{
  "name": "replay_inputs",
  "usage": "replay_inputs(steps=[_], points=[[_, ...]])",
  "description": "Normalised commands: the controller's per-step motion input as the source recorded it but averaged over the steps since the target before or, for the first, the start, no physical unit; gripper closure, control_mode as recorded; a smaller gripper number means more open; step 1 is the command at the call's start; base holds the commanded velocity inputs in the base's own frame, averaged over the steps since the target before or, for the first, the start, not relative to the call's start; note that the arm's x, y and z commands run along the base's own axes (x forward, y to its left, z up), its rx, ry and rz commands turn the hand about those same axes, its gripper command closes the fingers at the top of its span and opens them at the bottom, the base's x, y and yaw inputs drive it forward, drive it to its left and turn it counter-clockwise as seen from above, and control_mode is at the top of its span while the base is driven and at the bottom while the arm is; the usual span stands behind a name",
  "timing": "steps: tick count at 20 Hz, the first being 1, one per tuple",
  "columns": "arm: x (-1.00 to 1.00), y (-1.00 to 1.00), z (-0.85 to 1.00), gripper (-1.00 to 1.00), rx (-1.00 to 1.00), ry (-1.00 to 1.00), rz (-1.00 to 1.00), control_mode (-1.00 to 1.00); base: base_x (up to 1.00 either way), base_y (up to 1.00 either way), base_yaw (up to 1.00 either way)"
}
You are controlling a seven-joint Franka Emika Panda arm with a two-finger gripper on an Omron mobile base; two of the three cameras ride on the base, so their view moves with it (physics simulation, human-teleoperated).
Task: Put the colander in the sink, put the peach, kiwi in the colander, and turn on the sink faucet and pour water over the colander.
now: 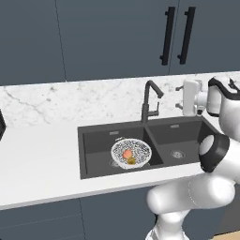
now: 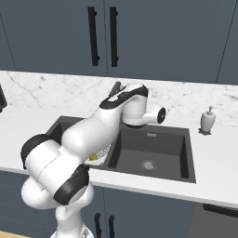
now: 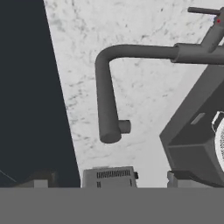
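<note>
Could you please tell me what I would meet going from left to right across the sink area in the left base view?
Colander with the peach and kiwi inside → sink faucet → drain of the right basin → gripper.

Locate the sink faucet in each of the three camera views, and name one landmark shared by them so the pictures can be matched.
Left base view: the sink faucet stands right of centre, behind the divider of the sink.
Right base view: just its top shows above the arm, left of centre.
Hand view: it lies sideways across the upper middle.
Shared landmark: the dark sink.
</note>
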Motion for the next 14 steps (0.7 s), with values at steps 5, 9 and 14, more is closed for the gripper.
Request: replay_inputs(steps=[5, 9, 14], points=[[0.27, 0.06, 0.00, -1.00, 0.05, -0.23, 0.00, -1.00, 0.00, 0.00, 0.00], [0.22, 0.27, -0.01, -1.00, 0.00, -0.21, 0.00, -1.00, 0.00, 0.00, 0.00], [0.33, 0.16, -0.07, -1.00, 0.00, -0.07, 0.04, -1.00, 0.00, 0.00, 0.00]])
